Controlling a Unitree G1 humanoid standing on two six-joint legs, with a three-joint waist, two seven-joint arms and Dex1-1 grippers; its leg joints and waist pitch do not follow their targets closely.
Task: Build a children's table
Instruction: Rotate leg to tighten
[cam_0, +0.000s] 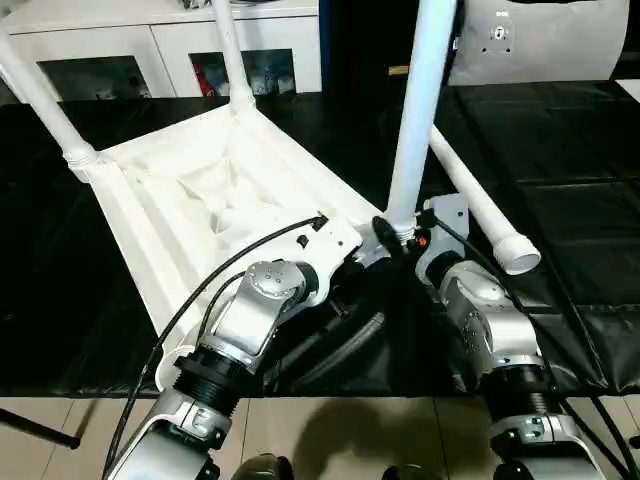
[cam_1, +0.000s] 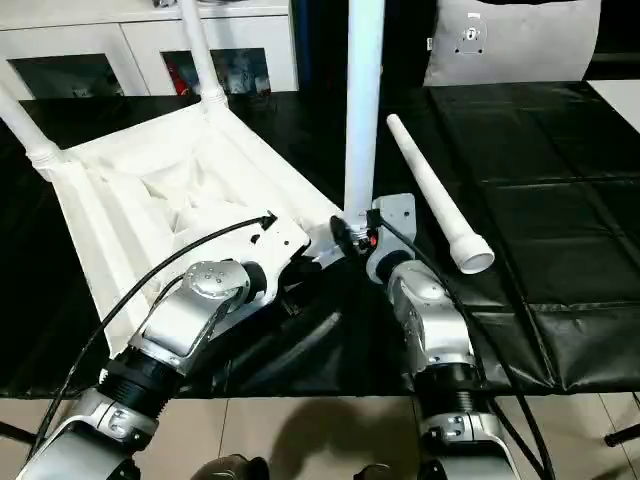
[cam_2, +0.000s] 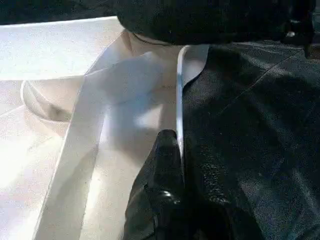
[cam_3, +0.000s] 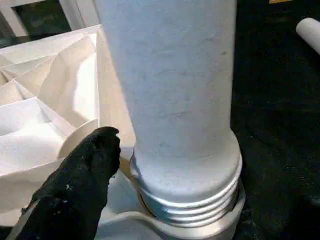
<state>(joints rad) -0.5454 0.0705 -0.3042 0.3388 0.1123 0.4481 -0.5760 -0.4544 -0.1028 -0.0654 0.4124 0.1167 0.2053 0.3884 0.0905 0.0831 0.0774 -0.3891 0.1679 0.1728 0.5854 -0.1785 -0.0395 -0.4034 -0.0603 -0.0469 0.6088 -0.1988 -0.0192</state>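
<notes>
A black sheet covers the counter (cam_0: 600, 200), and pale floor shows along its near edge, with the robot's silver forearms reaching over it.

Nearest the robot, the left tool (cam_2: 167, 200) is pinched shut on the thin rim of the children's table (cam_0: 200, 200), which lies upside down on the black sheet, ribbed underside up. That grip looks meant to steady the top so it does not slide or tip while a leg is worked in.

Just beside it, the right tool (cam_0: 395, 235) sits at the base of an upright leg (cam_0: 420, 100) standing in the near corner socket (cam_3: 200, 220). In the right wrist view one black finger (cam_3: 85, 175) stands a little off the tube, and the tool is about half spread, but it cannot be told whether it touches the leg. Threads at the leg's foot show above the socket, so it is probably not fully home.

Further back, two legs (cam_0: 40, 100) are seated in the far corners. A fourth leg (cam_0: 480, 210) lies loose on the sheet to the right, within the right arm's reach.

Beyond the counter stands a white cabinet (cam_0: 160, 45) with dark glass compartments.
</notes>
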